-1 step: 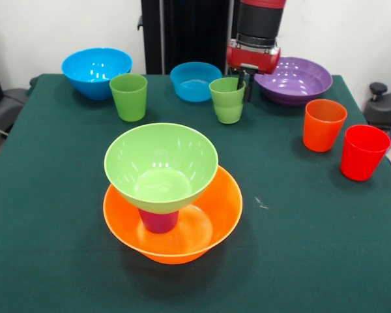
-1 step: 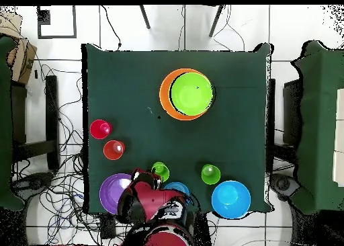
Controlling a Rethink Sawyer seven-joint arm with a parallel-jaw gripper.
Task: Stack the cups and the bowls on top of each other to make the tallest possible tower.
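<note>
The tower stands mid-table: a big orange bowl (image 1: 215,215) (image 2: 165,99) holds an upturned magenta cup (image 1: 158,220), and a lime green bowl (image 1: 161,166) (image 2: 191,92) rests on that cup. At the back, my gripper (image 1: 245,85) (image 2: 153,175) is shut on the right rim of a green cup (image 1: 227,101) (image 2: 160,171), one finger inside and one outside. That cup looks to be standing inside another green cup. A third green cup (image 1: 128,96) (image 2: 210,174) stands further left.
Along the back are a large blue bowl (image 1: 96,70) (image 2: 230,199), a smaller blue bowl (image 1: 195,81) and a wide purple bowl (image 1: 300,79) (image 2: 111,193). An orange cup (image 1: 324,124) (image 2: 113,149) and a red cup (image 1: 363,151) (image 2: 100,129) stand at the right.
</note>
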